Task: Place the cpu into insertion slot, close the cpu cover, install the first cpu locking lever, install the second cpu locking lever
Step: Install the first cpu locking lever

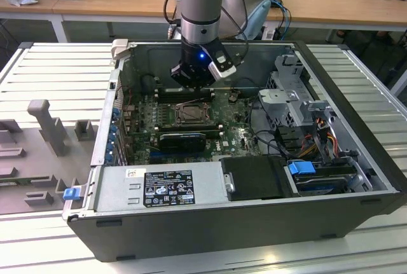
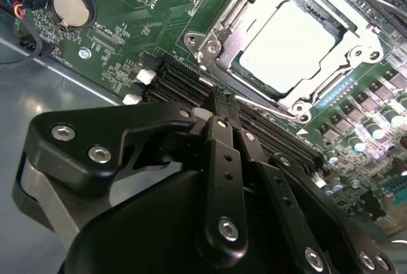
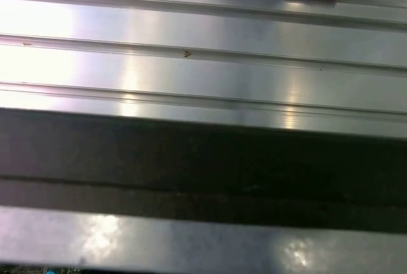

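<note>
The black gripper [image 2: 224, 110] is held with fingers pressed together, nothing between them, just beside the silvery-rimmed insertion slot [image 2: 299, 39] — where the pale silver-beige square cpu [image 2: 289, 42] is seated under the closed silvery metal cpu cover [image 2: 219, 35], apparently for lever work.

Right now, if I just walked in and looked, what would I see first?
Probably the big open computer case on the ribbed metal table, with the robot arm reaching down into it. In the second wrist view, the black gripper hangs above the green circuit board, with the pale cpu already sitting in its silvery insertion slot.
</note>
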Action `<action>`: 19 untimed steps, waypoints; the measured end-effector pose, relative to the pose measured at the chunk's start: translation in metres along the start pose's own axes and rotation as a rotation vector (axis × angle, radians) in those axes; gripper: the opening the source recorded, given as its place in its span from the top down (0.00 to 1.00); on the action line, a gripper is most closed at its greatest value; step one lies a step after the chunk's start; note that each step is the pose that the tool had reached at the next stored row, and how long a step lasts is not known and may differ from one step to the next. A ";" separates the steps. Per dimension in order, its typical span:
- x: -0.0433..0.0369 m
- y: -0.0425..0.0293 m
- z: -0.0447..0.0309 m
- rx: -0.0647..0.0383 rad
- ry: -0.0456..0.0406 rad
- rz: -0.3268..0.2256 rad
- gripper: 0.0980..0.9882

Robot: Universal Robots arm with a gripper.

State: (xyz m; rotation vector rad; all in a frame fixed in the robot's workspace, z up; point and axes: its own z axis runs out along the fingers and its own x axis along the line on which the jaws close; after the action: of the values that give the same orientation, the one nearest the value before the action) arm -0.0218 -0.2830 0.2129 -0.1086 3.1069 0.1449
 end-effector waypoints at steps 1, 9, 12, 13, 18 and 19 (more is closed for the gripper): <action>-0.0003 -0.0001 0.0007 0.000 -0.0001 0.000 0.99; -0.0009 -0.0027 0.0044 0.000 -0.0007 0.008 0.99; -0.0010 -0.0032 0.0059 0.000 -0.0009 0.008 0.99; -0.0012 -0.0032 0.0065 0.000 -0.0006 0.008 0.99; -0.0016 -0.0029 0.0084 0.005 -0.0003 0.008 0.99; -0.0017 -0.0030 0.0088 0.009 0.0000 0.008 0.99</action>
State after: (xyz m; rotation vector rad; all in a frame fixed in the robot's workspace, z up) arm -0.0197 -0.2850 0.2040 -0.0962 3.1080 0.1308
